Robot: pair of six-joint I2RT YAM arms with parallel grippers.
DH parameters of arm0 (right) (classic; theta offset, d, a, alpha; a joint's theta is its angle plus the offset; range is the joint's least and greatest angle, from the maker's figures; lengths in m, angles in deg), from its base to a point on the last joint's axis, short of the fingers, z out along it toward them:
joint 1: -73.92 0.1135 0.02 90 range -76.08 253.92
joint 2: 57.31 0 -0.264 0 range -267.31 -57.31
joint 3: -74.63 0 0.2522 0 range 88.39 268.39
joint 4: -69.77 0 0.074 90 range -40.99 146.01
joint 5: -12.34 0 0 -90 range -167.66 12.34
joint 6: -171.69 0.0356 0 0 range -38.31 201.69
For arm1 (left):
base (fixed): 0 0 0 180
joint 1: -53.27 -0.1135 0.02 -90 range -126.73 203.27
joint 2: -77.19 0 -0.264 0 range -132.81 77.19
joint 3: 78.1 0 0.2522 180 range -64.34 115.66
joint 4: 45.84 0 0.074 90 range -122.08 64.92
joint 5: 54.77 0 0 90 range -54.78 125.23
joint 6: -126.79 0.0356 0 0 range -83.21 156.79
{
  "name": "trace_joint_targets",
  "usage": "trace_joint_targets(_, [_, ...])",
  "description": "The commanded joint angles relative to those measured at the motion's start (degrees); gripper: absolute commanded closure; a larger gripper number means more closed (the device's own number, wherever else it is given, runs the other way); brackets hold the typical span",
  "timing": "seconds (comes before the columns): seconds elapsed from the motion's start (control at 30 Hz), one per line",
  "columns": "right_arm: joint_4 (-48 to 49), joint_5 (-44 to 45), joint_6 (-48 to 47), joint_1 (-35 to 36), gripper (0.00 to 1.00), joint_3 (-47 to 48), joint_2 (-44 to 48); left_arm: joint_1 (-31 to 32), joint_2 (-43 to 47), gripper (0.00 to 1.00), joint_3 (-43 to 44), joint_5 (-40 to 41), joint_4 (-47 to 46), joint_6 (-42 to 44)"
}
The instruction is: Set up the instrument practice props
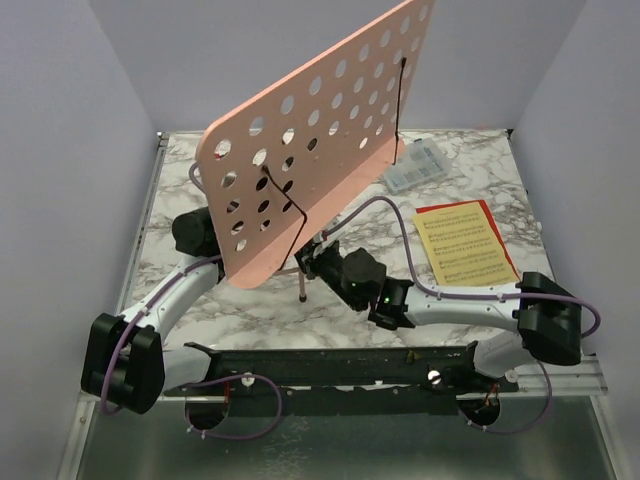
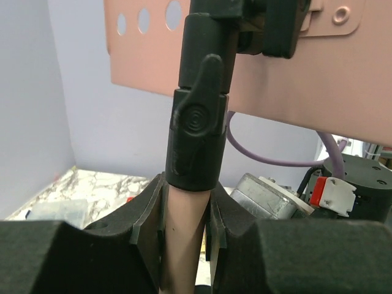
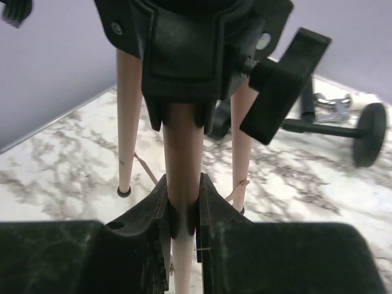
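At centre frame, under its tilted pink panel, the music stand is held twice: the left gripper clamps the pole below a black collar, and the right gripper pinches a tube beneath the leg hub. Yellow and red pages lie at right, near the table edge. From above, the panel hides the left gripper.

We cannot read the print on the yellow pages. The pink music stand passes the top edge, and the microphone is blurred.

Marble table, yellow-red pages, clear box, pink music stand held off the table
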Motion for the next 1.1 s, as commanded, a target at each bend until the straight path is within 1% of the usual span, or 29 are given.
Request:
trace_joint_targets(0.0, [0.0, 13.4, -9.1, -0.4, 0.93, -2.6, 2.2, 0.3, 2.3, 1.0, 2.7, 10.4, -14.6, -7.1])
trace_joint_targets(0.13, [-2.0, 11.7, -11.1, -0.4, 0.99, -6.6, 6.3, 0.3, 1.5, 1.0, 5.3, 12.0, -14.7, -7.1])
trace_joint_targets(0.23, [-4.8, 10.6, -9.8, -0.5, 0.99, -9.0, 8.4, 0.3, 0.0, 1.0, 8.1, 12.2, -14.3, -7.6])
trace_joint_targets(0.3, [-6.9, 10.4, -7.3, -0.6, 0.99, -9.9, 9.0, 0.3, -1.1, 1.0, 10.1, 12.0, -13.5, -7.7])
trace_joint_targets(0.33, [-7.9, 11.7, -5.1, -0.7, 0.99, -10.3, 9.0, 0.3, -1.6, 1.0, 11.4, 11.8, -13.1, -7.7])
trace_joint_targets(0.43, [-6.8, 13.5, -1.2, -0.9, 1.0, -13.0, 9.0, 0.3, -3.1, 1.0, 14.9, 9.8, -12.6, -8.0])
trace_joint_targets(0.5, [-5.9, 15.7, 1.7, -1.0, 0.99, -14.1, 7.9, 0.3, -4.0, 1.0, 16.7, 8.5, -12.4, -8.3])
trace_joint_targets(0.6, [-2.2, 17.0, 0.3, -1.2, 0.99, -15.1, 5.0, 0.4, -4.9, 1.0, 18.1, 7.3, -12.5, -9.0])
trace_joint_targets(0.7, [1.5, 17.3, 0.0, -2.1, 0.99, -15.6, 1.9, 0.3, -5.1, 1.0, 17.0, 7.1, -13.0, -9.1])
trace_joint_targets(0.8, [3.9, 15.7, -1.8, -3.4, 0.99, -15.7, 0.5, 0.2, -5.7, 1.0, 14.8, 7.0, -13.2, -8.7])
trace_joint_targets(0.93, [2.7, 16.2, 0.0, -4.2, 0.99, -13.1, -0.9, -0.5, -8.1, 1.0, 13.6, 6.3, -13.7, -9.6])
trace_joint_targets(1.07, [-2.8, 17.2, 7.0, -4.2, 0.99, -8.1, -4.2, -1.3, -11.8, 1.0, 14.8, 4.9, -14.4, -11.6])
